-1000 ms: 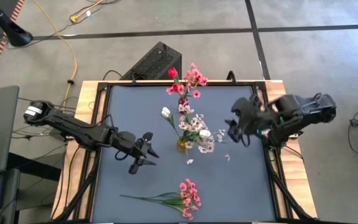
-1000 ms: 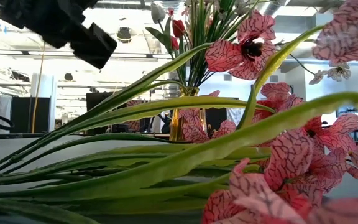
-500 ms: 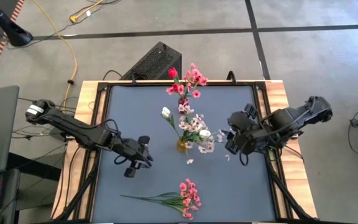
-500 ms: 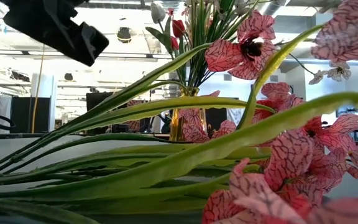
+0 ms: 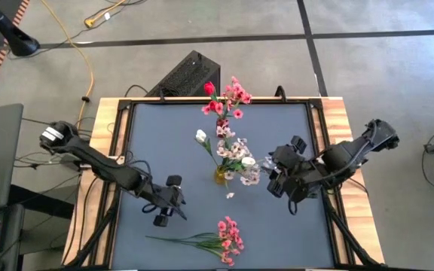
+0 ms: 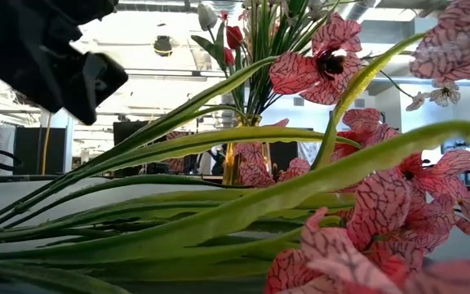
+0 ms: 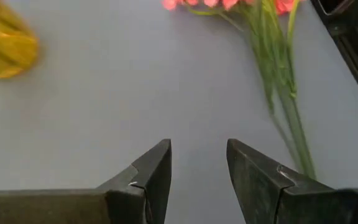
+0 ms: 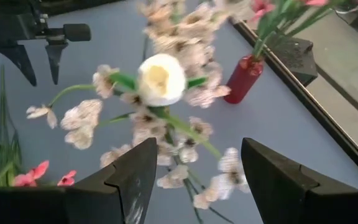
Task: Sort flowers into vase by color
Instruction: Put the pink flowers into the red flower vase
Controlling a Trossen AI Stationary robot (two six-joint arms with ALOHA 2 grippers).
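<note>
A bright pink spray point(image 5: 228, 235) lies flat near the table's near edge, with its green stems point(image 7: 286, 99) pointing toward the left edge. My left gripper point(image 5: 164, 208) hovers open just beyond those stems point(image 7: 197, 163). A yellow vase point(image 5: 221, 178) at mid-table holds pale pink-white blossoms and a white bud point(image 8: 160, 78). A red vase point(image 8: 243, 78) behind it holds red and pink flowers point(image 5: 228, 98). My right gripper point(image 5: 279, 181) is open right of the yellow vase, facing its outer blossoms point(image 8: 197, 169).
Pale blossoms hang over the grey mat near the yellow vase. A black frame point(image 5: 123, 150) borders the mat. The low view is filled by the lying spray's leaves point(image 6: 219, 220), with my left gripper's dark body point(image 6: 47, 57) above them.
My left gripper has moved toward the table's near edge and come down toward the lying pink spray's stems. My right gripper has travelled toward the left and slightly nearer, closing in on the blossoms in the yellow vase. The flowers have stayed where they were.
</note>
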